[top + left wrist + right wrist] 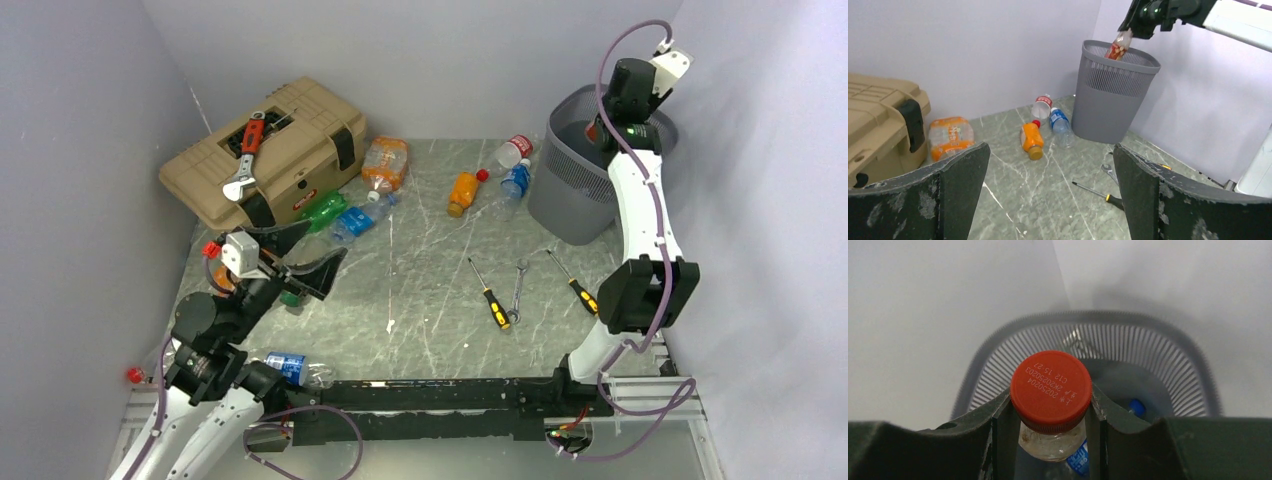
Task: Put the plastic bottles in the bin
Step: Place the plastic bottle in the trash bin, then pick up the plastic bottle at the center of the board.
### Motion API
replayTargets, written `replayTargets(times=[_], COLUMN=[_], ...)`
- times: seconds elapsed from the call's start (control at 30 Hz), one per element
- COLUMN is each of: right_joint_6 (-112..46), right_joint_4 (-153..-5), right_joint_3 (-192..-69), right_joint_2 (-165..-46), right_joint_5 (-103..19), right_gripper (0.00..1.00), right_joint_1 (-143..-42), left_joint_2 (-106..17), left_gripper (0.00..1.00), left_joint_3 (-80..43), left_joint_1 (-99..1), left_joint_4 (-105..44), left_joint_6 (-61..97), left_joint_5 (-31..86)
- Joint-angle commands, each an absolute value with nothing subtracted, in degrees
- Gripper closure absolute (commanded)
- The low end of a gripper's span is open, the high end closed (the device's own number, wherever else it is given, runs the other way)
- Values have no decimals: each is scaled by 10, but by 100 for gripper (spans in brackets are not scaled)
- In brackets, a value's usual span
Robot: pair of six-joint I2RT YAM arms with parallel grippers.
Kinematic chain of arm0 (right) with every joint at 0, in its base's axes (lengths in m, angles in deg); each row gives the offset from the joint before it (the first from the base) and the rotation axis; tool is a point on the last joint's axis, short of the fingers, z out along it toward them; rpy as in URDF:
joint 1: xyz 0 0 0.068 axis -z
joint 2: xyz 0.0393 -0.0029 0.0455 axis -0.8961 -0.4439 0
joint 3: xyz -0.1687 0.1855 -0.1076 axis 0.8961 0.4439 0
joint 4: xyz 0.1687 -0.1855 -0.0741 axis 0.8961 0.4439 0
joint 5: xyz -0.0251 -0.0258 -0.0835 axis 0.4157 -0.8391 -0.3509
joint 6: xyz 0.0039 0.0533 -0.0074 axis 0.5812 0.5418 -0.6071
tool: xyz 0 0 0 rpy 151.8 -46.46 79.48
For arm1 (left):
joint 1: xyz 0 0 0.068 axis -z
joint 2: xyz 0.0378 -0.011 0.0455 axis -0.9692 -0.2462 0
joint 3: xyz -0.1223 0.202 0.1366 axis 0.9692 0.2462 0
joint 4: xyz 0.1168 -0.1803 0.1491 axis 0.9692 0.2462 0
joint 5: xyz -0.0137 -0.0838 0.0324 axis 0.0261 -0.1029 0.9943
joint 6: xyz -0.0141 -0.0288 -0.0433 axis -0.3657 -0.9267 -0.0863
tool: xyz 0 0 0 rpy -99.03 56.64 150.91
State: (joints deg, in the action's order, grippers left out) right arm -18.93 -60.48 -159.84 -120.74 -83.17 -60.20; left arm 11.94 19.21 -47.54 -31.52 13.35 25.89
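Beneath the right claw (1050, 440), which is clamped on the neck of a red-capped bottle (1051, 387), gapes the mouth of the bin (1103, 100). The bottle hangs upright over it, its lower part already below the rim. Deeper down under that claw lies a blue-capped bottle (1136, 407). The left claw (1051, 165) hovers high over the table (1013, 210) with its jaws spread wide and nothing between them. Ahead of it lie an orange bottle (1031, 141), a blue-label bottle (1060, 125) and a red-label bottle (1041, 106), all close to the bin's foot. Off to that claw's left sits a crushed bottle (949, 137) beside the toolbox (878, 130). To its right lie a screwdriver (1096, 192) and a wrench (1108, 171).
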Motion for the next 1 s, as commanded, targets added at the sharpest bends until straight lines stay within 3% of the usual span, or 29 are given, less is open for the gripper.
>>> replayTargets(times=[0.0,0.03,0.07,0.1,0.17,0.37,0.43,0.47,0.67,0.8,0.97], right_joint_6=[-177,-177,-176,-174,-169,-153,-141,-135,-120,-192,-226], right_joint_4=[-597,-594,-592,-593,-594,-590,-590,-588,-584,-623,-672], right_joint_3=[-1617,-1615,-1614,-1610,-1604,-1598,-1603,-1607,-1647,-1643,-1515], right_joint_2=[-1213,-1217,-1221,-1223,-1225,-1215,-1209,-1205,-1157,-1099,-986], right_joint_5=[-789,-784,-781,-777,-773,-756,-749,-745,-727,-773,-760], right_gripper=[100,99,88,69,46,24,6,3,0,0,0], right_joint_1=[-603,-602,-601,-601,-600,-596,-596,-596,-630,-765,-902], left_joint_2=[94,77,58,28,-13,-45,-49,-52,-90,-123,-168], left_gripper=[1,1,1,1,0,0,0,1,1,0,0], left_joint_3=[173,157,140,122,87,69,71,72,51,34,11], left_joint_1=[-475,-475,-476,-475,-475,-475,-475,-475,-475,-475,-475], left_joint_4=[-327,-305,-281,-251,-206,-167,-166,-165,-125,-89,-44], left_joint_6=[158,155,148,138,127,123,116,112,107,111,115], left_joint_5=[244,246,249,250,254,281,294,301,343,377,417])
